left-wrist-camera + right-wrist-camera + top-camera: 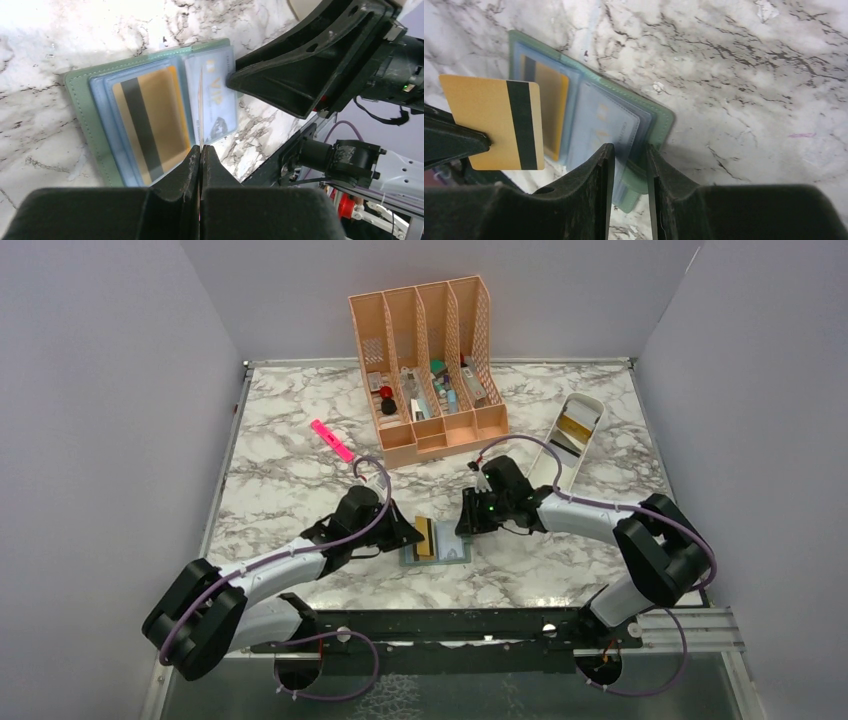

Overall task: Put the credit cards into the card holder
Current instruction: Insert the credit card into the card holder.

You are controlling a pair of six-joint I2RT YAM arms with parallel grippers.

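The left end effector (200, 150) is closed on a gold card (484, 120) with a black stripe, holding it on edge above the open card holder (80, 100). Directly beyond its fingertips, a second gold card (150, 125) sits in the card holder's left pocket, and a pale card (215, 100) sits in the right pocket.

The right end effector (630, 155) has its jaws a narrow gap apart, with the card holder's right leaf between them. Whether they clamp it cannot be told.

The card holder lies flat on the worktop (290, 470) between both end effectors. Beyond the right end effector stands a white tray (590, 410) containing more cards (572, 425).
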